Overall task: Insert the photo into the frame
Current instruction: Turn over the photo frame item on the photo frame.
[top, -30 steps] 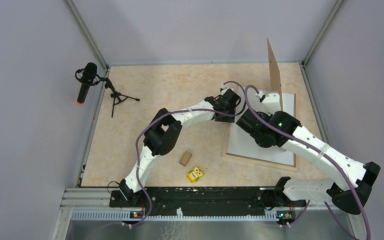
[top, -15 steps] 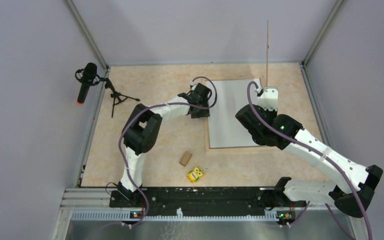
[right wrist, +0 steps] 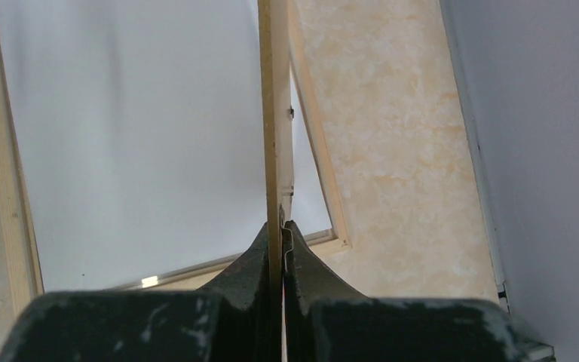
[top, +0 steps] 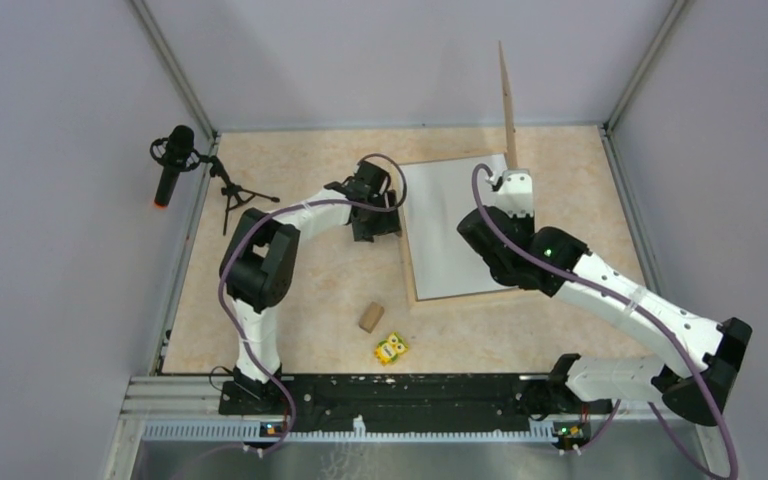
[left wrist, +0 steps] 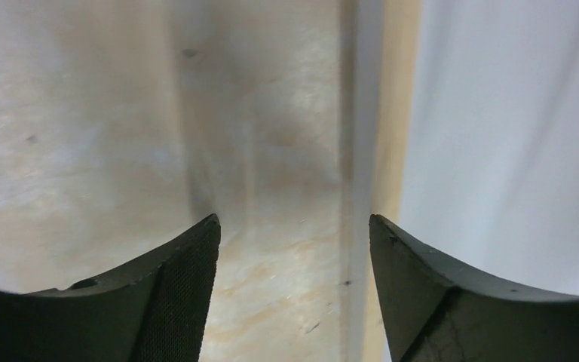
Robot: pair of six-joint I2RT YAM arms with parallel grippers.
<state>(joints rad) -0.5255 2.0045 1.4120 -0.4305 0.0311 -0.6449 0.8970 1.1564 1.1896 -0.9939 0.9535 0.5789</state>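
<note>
right claw (right wrist: 277, 226) pinches thin brown board (right wrist: 275, 113) upright over flat pale-wood rectangular frame (top: 407, 250) near table (top: 300, 300) far edge; released left claw (left wrist: 294, 222) beside its left side.

Left arm (top: 260, 265) stretched out, left gripper (left wrist: 294, 226) down low, jaws wide apart, right arm (top: 620, 295) bent, right gripper (right wrist: 281, 226) pinched on thin board (right wrist: 271, 113)

The right arm (top: 600, 290) hides the near right corner of the frame (top: 411, 265). The backing board (right wrist: 273, 113) runs off the right wrist view's top edge, and the left wrist view is blurred.
</note>
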